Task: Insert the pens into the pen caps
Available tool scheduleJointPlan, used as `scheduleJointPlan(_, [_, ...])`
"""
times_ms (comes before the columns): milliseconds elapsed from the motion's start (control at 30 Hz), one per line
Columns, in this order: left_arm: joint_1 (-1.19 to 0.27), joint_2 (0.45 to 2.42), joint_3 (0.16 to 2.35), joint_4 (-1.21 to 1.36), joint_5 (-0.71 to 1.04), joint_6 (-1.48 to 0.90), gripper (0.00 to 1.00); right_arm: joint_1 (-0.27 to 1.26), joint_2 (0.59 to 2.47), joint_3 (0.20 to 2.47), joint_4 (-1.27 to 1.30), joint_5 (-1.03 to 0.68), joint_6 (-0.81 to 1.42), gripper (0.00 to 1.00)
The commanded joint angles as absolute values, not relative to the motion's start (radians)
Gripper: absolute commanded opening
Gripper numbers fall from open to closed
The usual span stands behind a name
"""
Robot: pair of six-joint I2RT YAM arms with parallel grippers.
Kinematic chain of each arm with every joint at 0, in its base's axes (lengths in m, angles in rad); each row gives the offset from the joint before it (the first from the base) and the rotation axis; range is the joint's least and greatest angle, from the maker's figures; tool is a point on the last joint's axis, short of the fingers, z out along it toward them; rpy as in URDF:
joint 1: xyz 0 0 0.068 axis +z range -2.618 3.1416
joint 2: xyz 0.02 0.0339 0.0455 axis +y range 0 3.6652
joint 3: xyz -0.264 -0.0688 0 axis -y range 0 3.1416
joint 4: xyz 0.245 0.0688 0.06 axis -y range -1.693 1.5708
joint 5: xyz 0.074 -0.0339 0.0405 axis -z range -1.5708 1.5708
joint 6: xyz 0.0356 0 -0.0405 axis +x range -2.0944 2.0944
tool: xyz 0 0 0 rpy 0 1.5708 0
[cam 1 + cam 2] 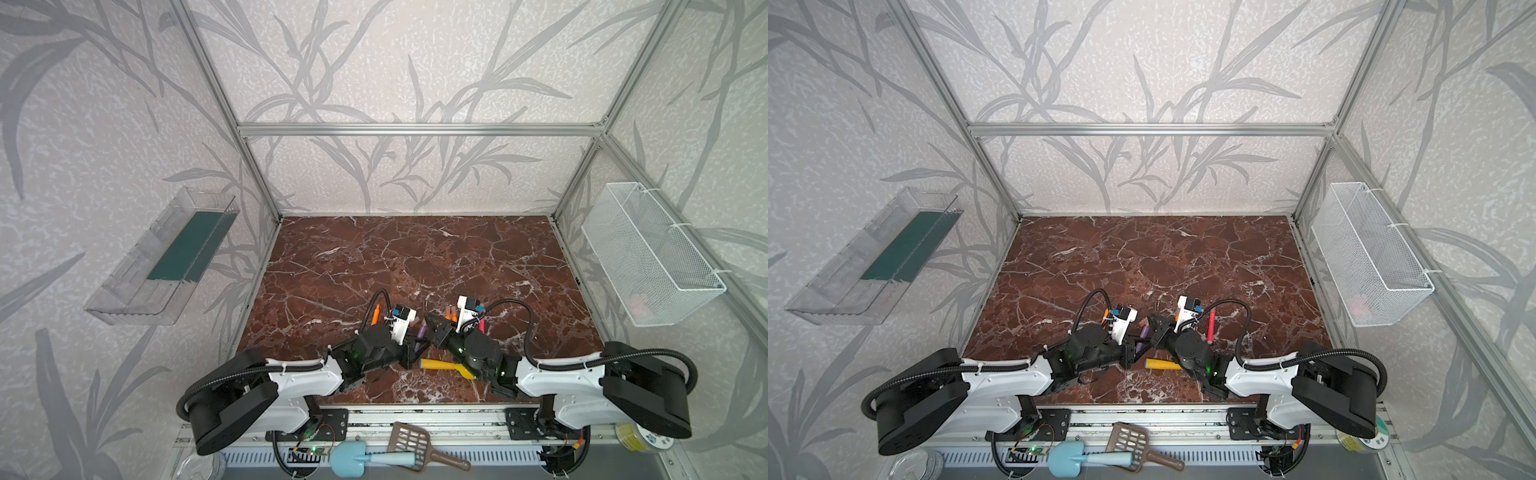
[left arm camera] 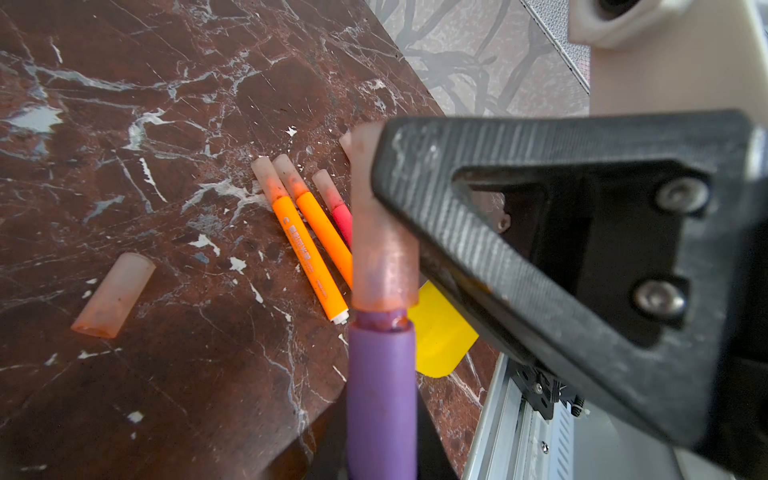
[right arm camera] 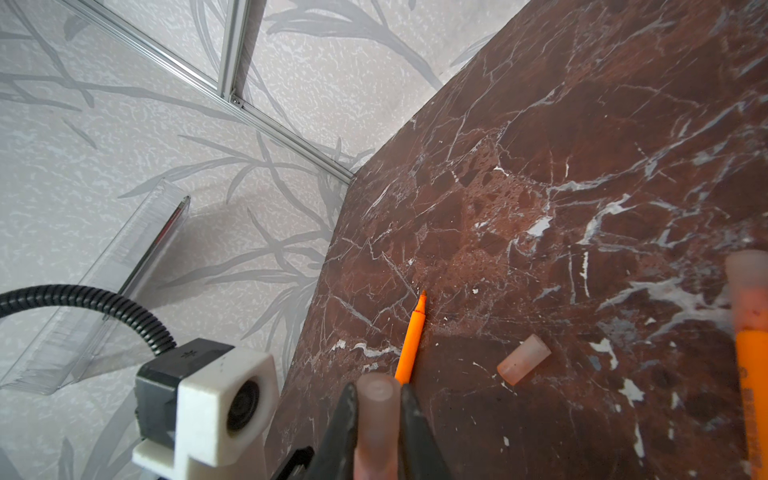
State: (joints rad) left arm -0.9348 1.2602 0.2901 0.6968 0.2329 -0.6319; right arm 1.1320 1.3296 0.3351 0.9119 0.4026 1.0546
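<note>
Left wrist view shows the purple pen rising out of the left gripper, which is clamped on its barrel. The fingers themselves are mostly cut off at the frame edge. A pen cap sits over the pen's tip, with a thin band of purple neck showing under its rim. The right gripper pinches this cap narrowly from both sides. The grippers meet above the near middle of the table, where the arms hide most pens in both top views. A loose cap lies just beyond them and an uncapped orange pen to their left. To the right lie the capped orange pens and a red-pink pen, which is partly hidden behind the held cap in the left wrist view. The yellow shovel lies on the near side. White print runs along one orange barrel, too blurred to read.
</note>
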Motion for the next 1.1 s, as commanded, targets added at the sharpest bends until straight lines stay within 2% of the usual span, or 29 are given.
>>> scheduleJointPlan(0, [-0.923, 1.219, 0.302, 0.761, 0.197, -0.635, 0.0, 1.172, 1.329, 0.318, 0.931, 0.3, 1.04, 0.24])
scheduleJointPlan(300, [-0.924, 1.173, 0.296, 0.712, 0.169, -0.616, 0.0, 1.172, 1.286, 0.308, 0.913, 0.309, 1.024, 0.26])
scheduleJointPlan(567, [-0.923, 1.182, 0.305, 0.706, 0.182, -0.601, 0.0, 1.172, 1.133, 0.331, 0.78, 0.342, 0.954, 0.51])
scheduleJointPlan(667, [-0.923, 1.192, 0.312, 0.706, 0.208, -0.586, 0.0, 1.166, 1.053, 0.37, 0.619, 0.385, 0.941, 0.54])
scheduleJointPlan(767, [-0.925, 1.197, 0.316, 0.712, 0.227, -0.577, 0.0, 1.141, 1.01, 0.359, 0.607, 0.406, 0.944, 0.56])
scheduleJointPlan(900, [-0.93, 1.199, 0.322, 0.708, 0.247, -0.563, 0.0, 1.078, 1.016, 0.384, 0.587, 0.32, 0.953, 0.57])
scheduleJointPlan(1067, [-0.937, 1.208, 0.329, 0.706, 0.252, -0.555, 0.0, 1.032, 1.081, 0.434, 0.584, 0.239, 0.969, 0.52])
